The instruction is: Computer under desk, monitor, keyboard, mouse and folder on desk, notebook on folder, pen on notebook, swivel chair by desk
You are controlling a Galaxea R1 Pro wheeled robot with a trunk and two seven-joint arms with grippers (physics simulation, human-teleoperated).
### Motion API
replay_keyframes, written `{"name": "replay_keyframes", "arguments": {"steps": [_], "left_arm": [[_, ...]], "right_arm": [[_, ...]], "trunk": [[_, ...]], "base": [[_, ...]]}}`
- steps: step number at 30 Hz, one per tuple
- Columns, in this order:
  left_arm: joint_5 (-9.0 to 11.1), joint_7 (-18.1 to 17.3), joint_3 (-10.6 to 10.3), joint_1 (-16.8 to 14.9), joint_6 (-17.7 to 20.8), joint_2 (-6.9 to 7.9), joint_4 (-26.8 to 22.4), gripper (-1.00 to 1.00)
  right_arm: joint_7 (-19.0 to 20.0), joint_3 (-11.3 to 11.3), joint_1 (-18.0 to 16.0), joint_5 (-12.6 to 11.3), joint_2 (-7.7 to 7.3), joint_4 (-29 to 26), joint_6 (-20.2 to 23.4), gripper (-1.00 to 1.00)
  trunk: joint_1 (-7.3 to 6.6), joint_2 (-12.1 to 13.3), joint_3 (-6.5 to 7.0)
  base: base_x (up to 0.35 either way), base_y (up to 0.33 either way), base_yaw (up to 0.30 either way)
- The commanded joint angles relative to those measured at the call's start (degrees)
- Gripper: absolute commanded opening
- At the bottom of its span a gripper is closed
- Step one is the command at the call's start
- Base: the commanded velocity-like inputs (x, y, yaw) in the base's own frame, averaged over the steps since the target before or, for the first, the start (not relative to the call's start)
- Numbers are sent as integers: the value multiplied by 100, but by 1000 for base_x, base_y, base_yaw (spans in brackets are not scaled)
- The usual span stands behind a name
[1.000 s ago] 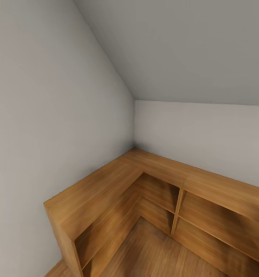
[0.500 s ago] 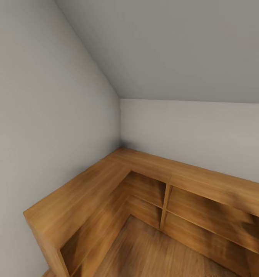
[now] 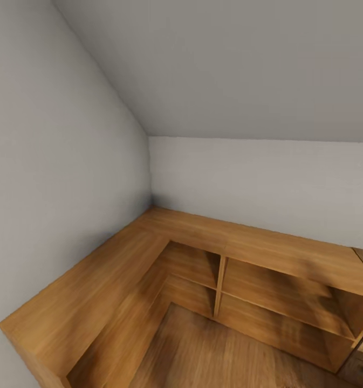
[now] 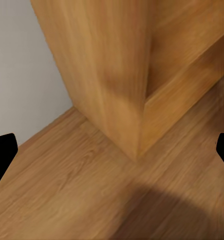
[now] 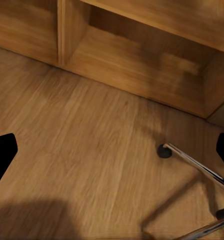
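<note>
A low wooden shelf unit (image 3: 213, 253) is seen from the head view, bent in an L along two grey walls (image 3: 68, 161) under a sloping ceiling (image 3: 230, 64). Its open compartments are split by an upright divider (image 3: 219, 285), and a wooden floor (image 3: 213, 350) lies in front of it.

The left gripper (image 4: 112, 150) is held with its dark fingertips (image 4: 2, 150) wide apart, nothing between them. Ahead of it the end corner of the shelf unit (image 4: 117, 75) is met where it stands on the floor (image 4: 67, 180), with grey wall beside that corner; a shadow lies on the boards nearer the gripper.

The right gripper (image 5: 112, 150) is likewise spread, its fingertips (image 5: 1, 150) at the picture's two edges and nothing gripped. Beyond it the lower compartments of the shelf (image 5: 142, 55) are seen. Close to one fingertip, part of the chair (image 5: 197, 167) is caught (only metal base legs and two dark casters), resting on the floor near the shelf. The rest of the chair is out of frame.
</note>
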Motion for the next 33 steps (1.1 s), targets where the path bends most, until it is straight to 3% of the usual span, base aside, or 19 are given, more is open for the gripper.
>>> {"name": "replay_keyframes", "arguments": {"steps": [1,33], "left_arm": [[53,13,-37,3,-4,1,-11,100],[53,14,-37,5,-4,1,-9,100]], "right_arm": [[0,51,-6,-55,2,11,-23,100],[-5,43,-6,-56,1,4,-23,100]], "trunk": [[1,-4,-10],[1,-4,-109]], "base": [[9,11,-257],[1,1,-266]]}}
